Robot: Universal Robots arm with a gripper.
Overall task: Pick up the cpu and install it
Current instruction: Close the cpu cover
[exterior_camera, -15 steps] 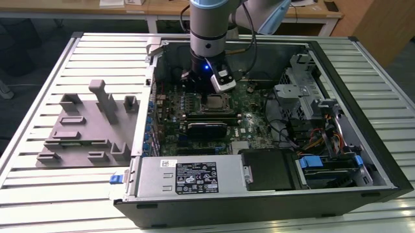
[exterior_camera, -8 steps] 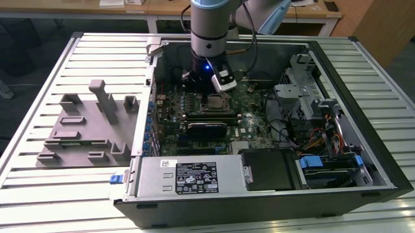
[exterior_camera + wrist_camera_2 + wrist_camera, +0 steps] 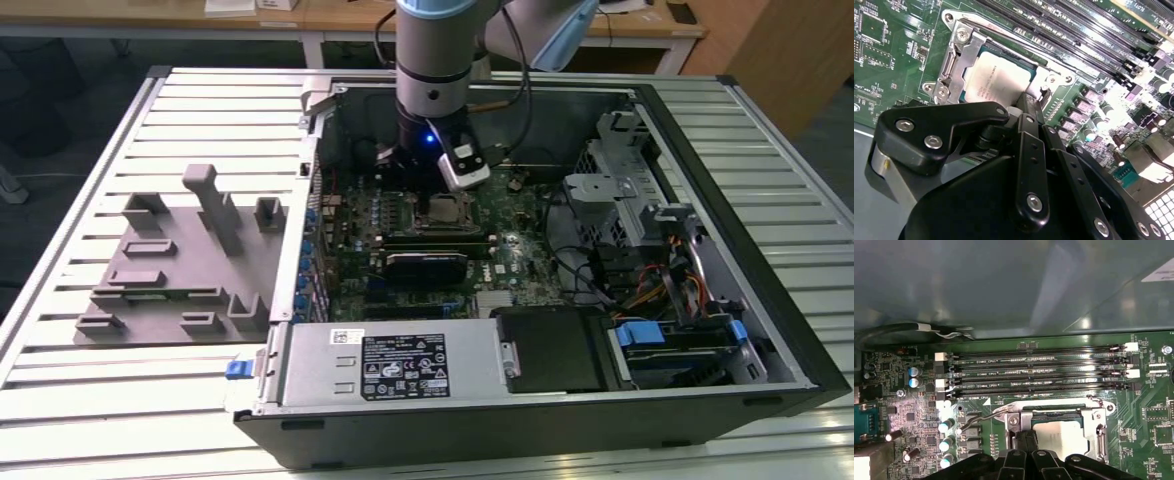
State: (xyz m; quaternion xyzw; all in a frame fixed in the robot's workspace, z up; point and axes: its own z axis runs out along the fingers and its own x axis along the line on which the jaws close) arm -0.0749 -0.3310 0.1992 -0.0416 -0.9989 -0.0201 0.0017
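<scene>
Your gripper [image 3: 1024,435] — fingers closed together, empty — hangs just beside the cpu [image 3: 1061,432], lying flat in its socket frame [image 3: 1100,437], probably to seat evenly.

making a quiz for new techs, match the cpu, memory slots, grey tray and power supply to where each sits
1 cpu
2 memory slots
3 grey fixture tray
4 power supply

a outside the case, exterior view's left
b in the socket, its metal frame around it
c silver box with a label, along one case wall
d black parallel rows beside the socket

Pairs: 1-b, 2-d, 3-a, 4-c
</scene>
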